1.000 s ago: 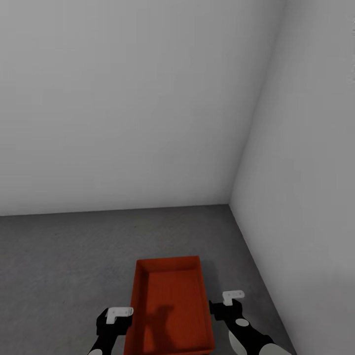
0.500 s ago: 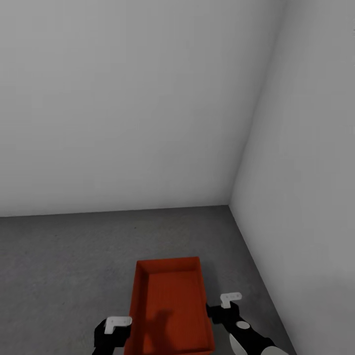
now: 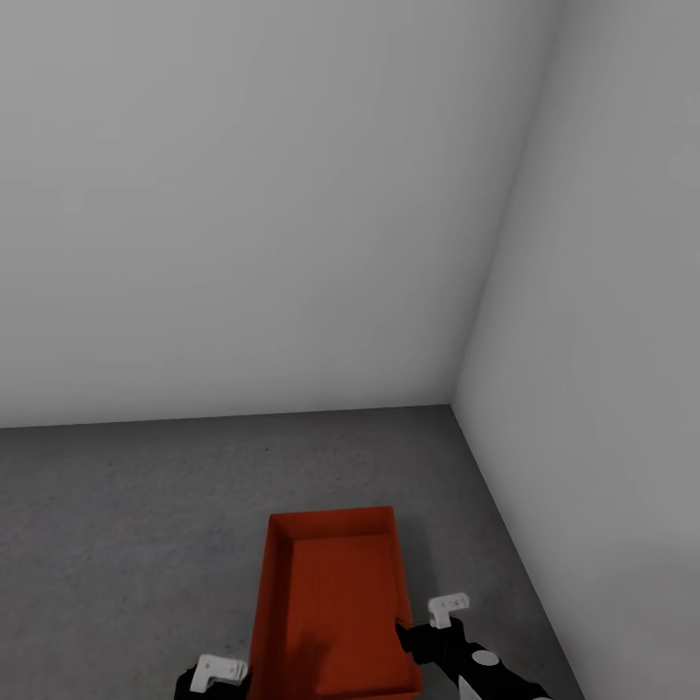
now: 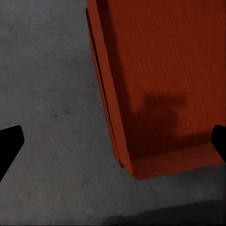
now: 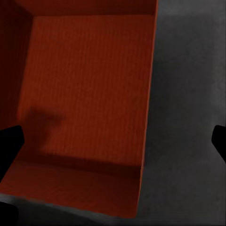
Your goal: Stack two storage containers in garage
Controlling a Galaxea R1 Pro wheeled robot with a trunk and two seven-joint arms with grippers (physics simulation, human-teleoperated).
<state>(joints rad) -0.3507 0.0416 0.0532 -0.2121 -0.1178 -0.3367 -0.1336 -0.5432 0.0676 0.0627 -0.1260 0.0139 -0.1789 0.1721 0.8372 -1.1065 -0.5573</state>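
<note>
Both grippers, left point(image 4: 113, 141) and right point(image 5: 113, 141), we saw spread wide, gripping nothing, flanking the storage container point(image 3: 335, 608), which sat on the grey concrete floor point(image 3: 126, 506), near the wall corner point(image 3: 453, 401).

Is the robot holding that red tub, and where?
No. Both pincers, left and right, are open beside the container on the floor.

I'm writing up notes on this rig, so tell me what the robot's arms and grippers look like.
Both arms are matte black with white patches. The right arm shows a round white spot near the wrist. Each carries a small white angular bracket near its end, on the left gripper and the right gripper. In the wrist views the fingertips look plain black.
</note>
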